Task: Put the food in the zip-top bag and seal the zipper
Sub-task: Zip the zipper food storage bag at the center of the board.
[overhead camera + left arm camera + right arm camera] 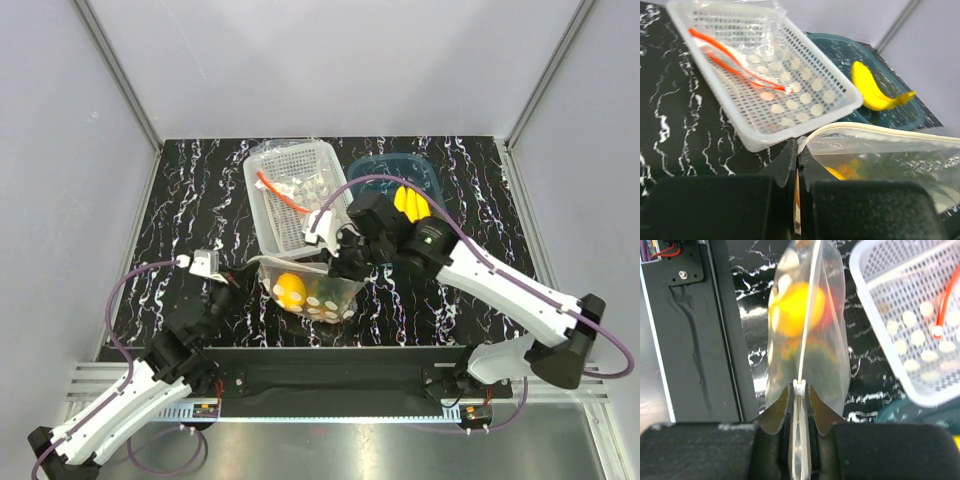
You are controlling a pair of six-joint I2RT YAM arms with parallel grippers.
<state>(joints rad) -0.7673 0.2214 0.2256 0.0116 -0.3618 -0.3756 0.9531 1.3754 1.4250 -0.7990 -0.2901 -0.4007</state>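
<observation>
Held upright over the black marbled desk (180,200), just in front of the white basket (258,215): a clear dotted bag (320,295), mouth up, stretched between the two arms. Cannot tell whether its bottom touches the desk or hangs just over it.

Gripped at its left corner by the left end effector (797,150) — fingers pressed together on the pale zipper (880,132) right where the strip begins. Gripped at the other end by the right end effector (799,390), likewise closed tight on the zipper edge, seen edge-on from that wrist. Cannot tell whether the zipper is pressed shut along its whole run.

Inside the bag, toward its left half, a yellow lemon (290,291). Under it in the right wrist view, an orange piece (807,352) with green on it, plus a red shape (829,315) too blurred to name.

Not yet bagged: a yellow banana bunch (411,202), lying in the blue-tinted tub (372,163) at the back right — near the right arm's wrist, apart from the bag.

In the basket, another clear dotted pouch (765,55) with an orange strip.
</observation>
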